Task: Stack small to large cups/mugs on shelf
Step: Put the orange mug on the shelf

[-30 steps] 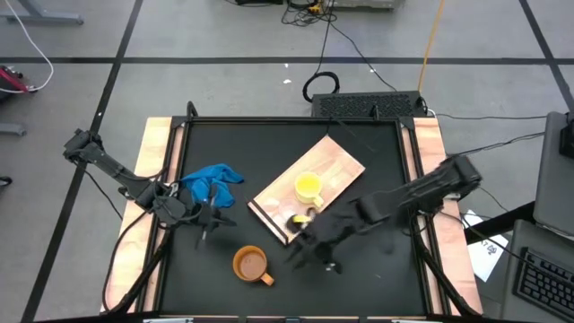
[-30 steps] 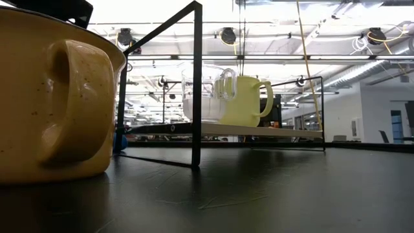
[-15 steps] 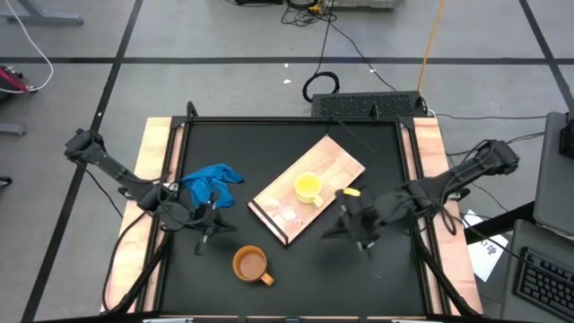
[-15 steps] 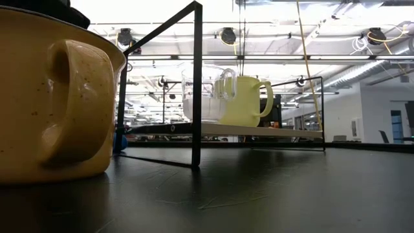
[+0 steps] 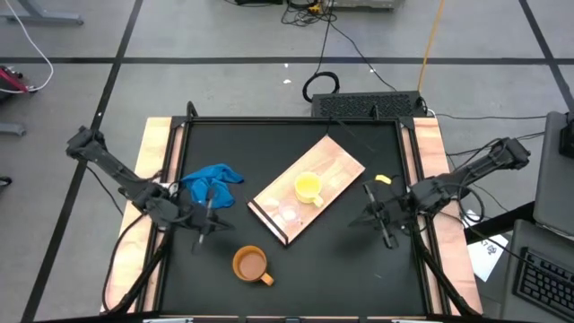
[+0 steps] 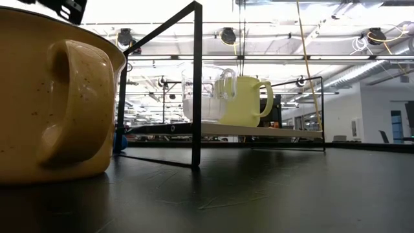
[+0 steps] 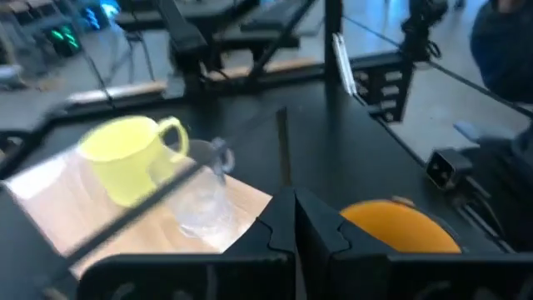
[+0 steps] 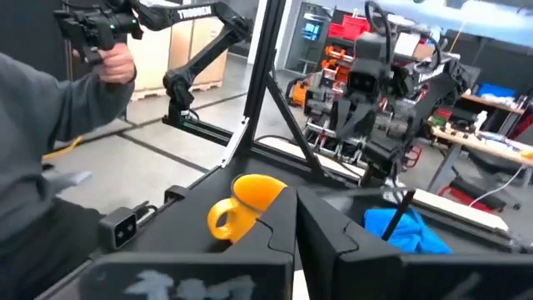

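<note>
The light-wood shelf point(image 5: 334, 167) lies slantwise in the middle of the black table. The yellow cup point(image 5: 308, 187) and the small clear glass cup point(image 5: 289, 213) stand on it on their bases, side by side, the glass cup's handle overlapping the yellow cup's body in the low view point(image 6: 226, 87). The orange-brown cup point(image 5: 251, 265) stands upright on the tabletop near the front edge. My left gripper point(image 5: 204, 229) hovers shut between the blue cloth and that cup. My right gripper point(image 5: 372, 218) hangs shut to the right of the shelf. Neither touches anything.
A crumpled blue cloth point(image 5: 211, 182) lies left of the shelf, close to my left gripper. A black frame rail point(image 6: 196, 84) runs round the table. Bare black tabletop point(image 5: 359, 269) shows at the front right. A person point(image 8: 50, 150) stands beside the table.
My right gripper has drawn back from the shelf's near corner toward the table's right edge, tipping up from a downward slant to level. The glass cup stays standing on the shelf beside the yellow cup.
</note>
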Robot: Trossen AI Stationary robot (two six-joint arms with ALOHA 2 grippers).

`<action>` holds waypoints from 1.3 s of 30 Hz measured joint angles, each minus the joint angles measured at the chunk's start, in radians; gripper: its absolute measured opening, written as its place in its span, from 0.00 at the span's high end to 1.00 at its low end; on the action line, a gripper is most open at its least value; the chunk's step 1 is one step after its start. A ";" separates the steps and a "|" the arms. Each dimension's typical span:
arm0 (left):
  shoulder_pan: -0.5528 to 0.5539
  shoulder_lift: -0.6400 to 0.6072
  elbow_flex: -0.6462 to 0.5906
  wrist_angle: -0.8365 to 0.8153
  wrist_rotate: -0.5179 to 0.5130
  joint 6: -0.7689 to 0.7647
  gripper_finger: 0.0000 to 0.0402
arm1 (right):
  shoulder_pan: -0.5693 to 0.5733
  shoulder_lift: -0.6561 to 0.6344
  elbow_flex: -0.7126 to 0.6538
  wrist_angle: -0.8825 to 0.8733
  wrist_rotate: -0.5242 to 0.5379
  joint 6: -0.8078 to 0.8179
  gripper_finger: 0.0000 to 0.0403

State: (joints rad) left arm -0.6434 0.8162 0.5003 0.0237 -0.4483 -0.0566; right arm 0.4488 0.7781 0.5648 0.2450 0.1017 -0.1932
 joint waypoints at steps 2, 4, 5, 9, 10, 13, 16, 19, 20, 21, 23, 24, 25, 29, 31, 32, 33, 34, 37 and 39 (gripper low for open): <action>-0.016 -0.025 0.000 0.000 -0.037 0.014 1.00 | 0.000 -0.039 -0.031 0.000 0.000 0.024 1.00; -0.028 -0.046 0.000 -0.025 -0.067 0.023 1.00 | 0.000 -0.081 -0.065 0.016 0.000 0.032 1.00; -0.033 -0.053 0.000 -0.038 -0.081 0.024 1.00 | 0.000 -0.098 -0.083 0.028 0.000 0.033 1.00; -0.045 -0.058 0.000 -0.052 -0.101 0.019 1.00 | 0.000 -0.146 -0.160 0.083 0.000 0.048 1.00; -0.048 -0.057 0.000 -0.053 -0.101 0.018 1.00 | 0.000 -0.153 -0.179 0.103 0.000 0.050 1.00; -0.058 -0.058 0.000 -0.083 -0.102 0.018 1.00 | 0.000 -0.177 -0.248 0.181 0.000 0.053 1.00; -0.065 -0.057 0.000 -0.104 -0.108 -0.013 1.00 | 0.000 -0.200 -0.320 0.256 0.000 0.071 1.00; -0.066 -0.051 0.000 -0.101 -0.112 -0.025 1.00 | 0.000 -0.225 -0.374 0.307 0.000 0.077 1.00; -0.066 -0.050 0.000 -0.106 -0.111 -0.024 1.00 | 0.000 -0.232 -0.385 0.316 0.000 0.077 1.00; -0.066 -0.050 0.000 -0.105 -0.112 -0.024 1.00 | 0.000 -0.239 -0.395 0.321 0.000 0.077 1.00; -0.066 -0.051 0.000 -0.101 -0.125 -0.025 1.00 | 0.000 -0.256 -0.413 0.321 0.000 0.077 1.00; -0.066 -0.051 0.000 -0.105 -0.128 -0.024 1.00 | 0.000 -0.265 -0.422 0.324 0.000 0.077 1.00; -0.065 -0.050 0.000 -0.108 -0.129 -0.024 1.00 | 0.000 -0.273 -0.429 0.333 0.000 0.077 1.00; -0.065 -0.050 0.000 -0.108 -0.128 -0.033 1.00 | 0.000 -0.299 -0.448 0.350 0.000 0.079 1.00; -0.062 -0.045 0.000 -0.113 -0.121 -0.056 1.00 | 0.000 -0.303 -0.451 0.350 0.000 0.082 1.00; -0.058 -0.037 0.000 -0.112 -0.121 -0.070 1.00 | 0.000 -0.303 -0.452 0.349 0.000 0.082 1.00; -0.052 -0.027 0.000 -0.114 -0.115 -0.086 1.00 | 0.000 -0.303 -0.452 0.350 0.000 0.083 1.00; -0.046 -0.018 0.000 -0.118 -0.098 -0.098 1.00 | 0.000 -0.303 -0.452 0.350 0.000 0.086 1.00; -0.027 0.011 0.000 -0.098 -0.047 -0.114 1.00 | 0.000 -0.303 -0.452 0.350 0.000 0.097 1.00; -0.019 0.034 0.007 -0.115 -0.018 -0.122 1.00 | 0.000 -0.303 -0.452 0.350 0.000 0.100 1.00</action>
State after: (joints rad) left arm -0.6623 0.8502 0.5076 -0.0909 -0.4668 -0.1786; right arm 0.4484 0.4747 0.1131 0.5949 0.1013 -0.0933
